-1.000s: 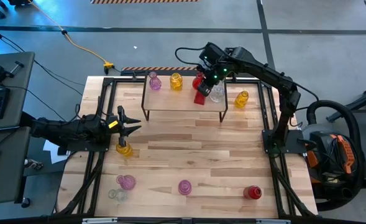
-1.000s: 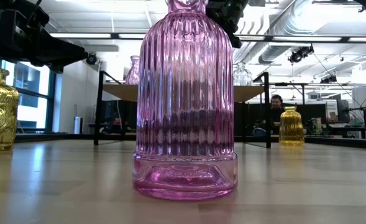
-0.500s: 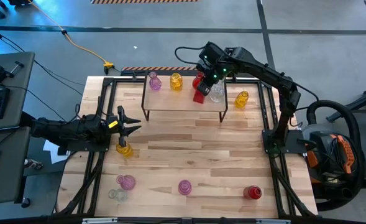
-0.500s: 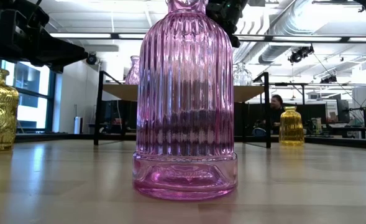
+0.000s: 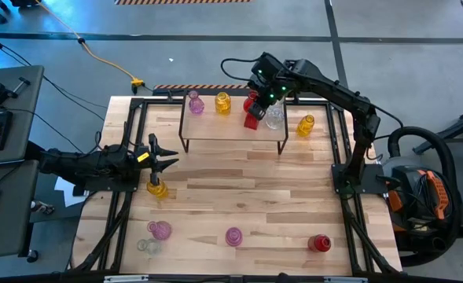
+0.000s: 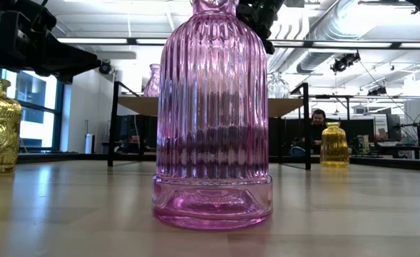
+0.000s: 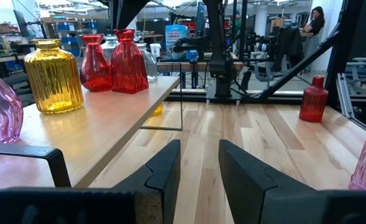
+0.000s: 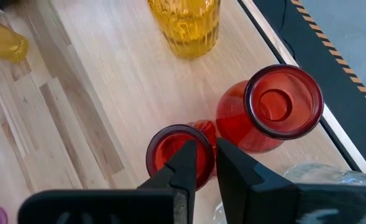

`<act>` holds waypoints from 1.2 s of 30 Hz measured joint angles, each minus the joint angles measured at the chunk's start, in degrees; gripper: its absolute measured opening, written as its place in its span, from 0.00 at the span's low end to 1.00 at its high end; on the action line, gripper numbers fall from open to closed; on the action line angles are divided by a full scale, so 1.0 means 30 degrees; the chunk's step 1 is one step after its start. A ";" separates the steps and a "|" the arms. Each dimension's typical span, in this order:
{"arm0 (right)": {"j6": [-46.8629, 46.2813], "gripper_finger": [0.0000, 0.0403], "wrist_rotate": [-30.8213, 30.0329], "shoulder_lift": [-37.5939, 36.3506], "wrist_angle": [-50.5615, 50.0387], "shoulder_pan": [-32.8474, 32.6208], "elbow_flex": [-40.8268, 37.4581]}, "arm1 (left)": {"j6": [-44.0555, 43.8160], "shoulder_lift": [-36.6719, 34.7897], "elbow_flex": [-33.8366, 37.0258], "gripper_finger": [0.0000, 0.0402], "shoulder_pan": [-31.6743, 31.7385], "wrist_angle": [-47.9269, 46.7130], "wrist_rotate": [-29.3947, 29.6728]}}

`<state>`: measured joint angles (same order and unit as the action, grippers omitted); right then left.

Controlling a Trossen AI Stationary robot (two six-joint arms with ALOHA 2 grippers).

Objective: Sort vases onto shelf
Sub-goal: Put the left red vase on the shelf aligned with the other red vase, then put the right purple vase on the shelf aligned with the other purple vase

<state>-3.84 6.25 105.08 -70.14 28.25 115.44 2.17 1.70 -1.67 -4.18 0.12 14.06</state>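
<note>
The shelf [image 5: 235, 130] stands at the table's far side. On its board are a pink vase [image 5: 193, 104], a yellow vase [image 5: 222, 103], a red vase [image 8: 276, 109], a clear vase [image 5: 274, 118] and a second red vase [image 8: 179, 155]. My right gripper [image 8: 206, 148] comes down over the shelf and is shut on that second red vase. My left gripper [image 7: 199, 146] waits open at the table's left edge, level, with nothing between its fingers. A yellow vase [image 5: 157, 187] stands on the table just beside it. My right gripper pinches the red vase's rim [image 8: 164, 138], one finger [image 8: 186, 165] inside the mouth and the other outside it. The fingers slant down from above. In the left wrist view this vase [image 7: 128, 62] stands upright with its base on the shelf board.
Another yellow vase [image 5: 306, 124] stands on the table right of the shelf. Near the front edge are a pink vase [image 5: 160, 229], a clear one [image 5: 146, 245], a pink one [image 5: 233, 236] that fills the low view, and a red one [image 5: 319, 243]. A person [image 6: 316, 121] sits beyond the table.
</note>
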 joint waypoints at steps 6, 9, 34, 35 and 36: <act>-0.0049 0.10 0.0002 0.0000 -0.0128 0.0000 0.0000 | 0.0000 -0.0002 0.0000 0.25 0.0003 -0.0001 0.0000; -0.0051 0.10 0.0010 0.0000 -0.0207 -0.0015 0.0000 | 0.0000 0.0006 0.0000 0.25 -0.0002 0.0002 0.0000; -0.0056 0.22 -0.0225 -0.0204 -0.0333 -0.0015 0.0000 | 0.0000 0.0006 0.0000 0.25 0.0000 -0.0004 0.0000; -0.0056 0.22 -0.0223 -0.0218 -0.0333 -0.0015 0.0000 | 0.0000 0.0005 0.0000 0.25 0.0006 -0.0006 0.0000; -0.0063 0.22 -0.0229 -0.0254 -0.0335 -0.0015 0.0000 | 0.0000 0.0005 0.0000 0.25 0.0006 -0.0006 0.0000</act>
<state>-4.03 5.57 104.31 -71.14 28.21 115.44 2.17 1.71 -1.67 -4.16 0.10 14.06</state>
